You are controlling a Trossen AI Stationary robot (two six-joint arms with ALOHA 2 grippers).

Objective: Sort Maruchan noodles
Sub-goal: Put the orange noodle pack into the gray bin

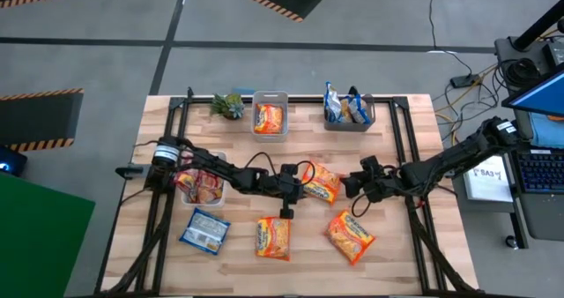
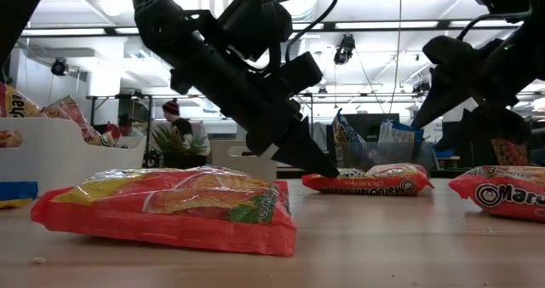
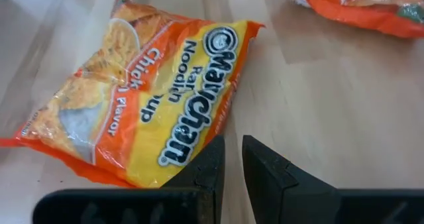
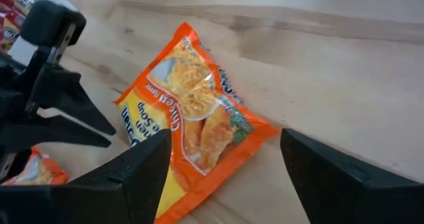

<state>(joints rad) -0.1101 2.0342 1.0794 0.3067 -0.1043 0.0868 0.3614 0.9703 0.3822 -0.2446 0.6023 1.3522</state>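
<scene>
While both arms reach toward the middle of the table [image 1: 414,254], the left hand [image 1: 286,212] is seen with its fingers nearly together and nothing between them, poised just beside an orange packet [image 1: 321,182] that lies flat at the centre. The right hand [image 1: 358,198] is held wide open and empty, just on the other side of that same packet. Two further orange packets are spread on the near part of the table, one [image 1: 273,237] below the left hand and one [image 1: 350,236] below the right hand, and a blue packet [image 1: 205,230] lies to the left of them. Red packets [image 1: 199,186] are gathered in a white bin [image 1: 218,197] under the left arm. At the far edge, another orange packet [image 1: 269,117] is held in a bin [image 1: 270,95], and blue packets [image 1: 345,106] stand in a second bin [image 1: 368,122] to its right. A small plant [image 1: 229,105] is set beside the far-left bin.
</scene>
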